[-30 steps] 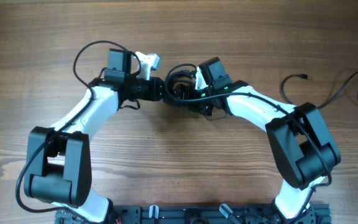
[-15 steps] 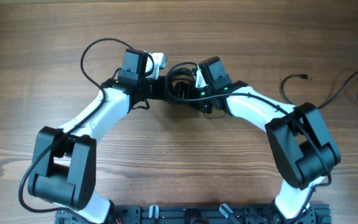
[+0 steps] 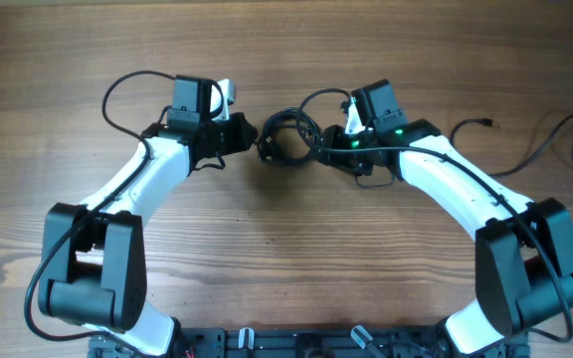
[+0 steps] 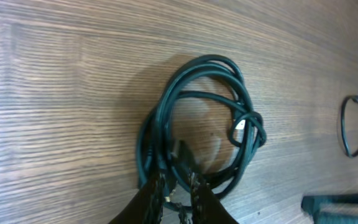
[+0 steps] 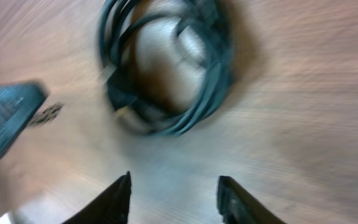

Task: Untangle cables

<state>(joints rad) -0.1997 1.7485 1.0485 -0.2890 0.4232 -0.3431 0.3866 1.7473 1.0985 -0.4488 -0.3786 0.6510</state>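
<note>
A dark teal cable [image 3: 286, 139] lies coiled and knotted on the wooden table between my two arms. My left gripper [image 3: 250, 134] is at the coil's left edge. In the left wrist view its fingers [image 4: 178, 177] are nearly together, with strands of the cable [image 4: 205, 60] below them. My right gripper [image 3: 328, 151] is just right of the coil. In the blurred right wrist view its fingers [image 5: 174, 178] stand apart over bare wood, short of the cable [image 5: 219, 74], with nothing between them.
A second thin black cable [image 3: 525, 149] snakes along the table's right edge, and a loop of it [image 4: 352, 124] shows in the left wrist view. The left gripper's body [image 5: 8, 118] appears at the left of the right wrist view.
The right arm has pulled back to the right, off the coil, and its jaws have narrowed. The left arm has drawn back left, and the coil now lies uncovered between them.
</note>
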